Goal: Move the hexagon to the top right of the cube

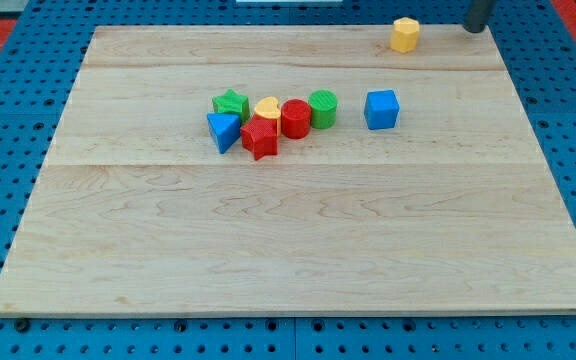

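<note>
While the yellow hexagon sits close to the far edge of the wooden board, toward its far right corner, the blue cube stands nearer the middle, well apart from it and slightly toward the view's left. A dark rod enters at the view's top right, just off the board's far right corner, and its lower end, my tip, appears to rest beside that corner, to the right of the hexagon and not touching it. There are no jaws on this rod, so nothing opens, closes or clamps; the tip simply stands free of every block. Judged from this layout, the hexagon already lies up and a little to the right of the cube, but far off, so the step in hand seems to be a short, controlled nudge bringing it closer. To do that well, I would come round behind the hexagon on its far side, push through its centre toward the board's middle, and stop early, keeping it clear of the cube. A cluster of green, blue, red and yellow blocks lies left of the cube and needs no contact.
</note>
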Controlling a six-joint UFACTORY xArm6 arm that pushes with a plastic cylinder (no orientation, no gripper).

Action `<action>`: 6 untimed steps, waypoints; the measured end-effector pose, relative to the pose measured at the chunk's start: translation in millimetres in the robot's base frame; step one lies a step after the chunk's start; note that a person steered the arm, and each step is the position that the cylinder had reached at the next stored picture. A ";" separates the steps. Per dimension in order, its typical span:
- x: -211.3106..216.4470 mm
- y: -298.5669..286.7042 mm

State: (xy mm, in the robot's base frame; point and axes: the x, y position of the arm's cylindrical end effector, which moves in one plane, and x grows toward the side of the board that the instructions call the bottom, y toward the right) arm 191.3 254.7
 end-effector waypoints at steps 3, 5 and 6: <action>13.9 -142.9; 128.6 -74.0; 82.4 -72.7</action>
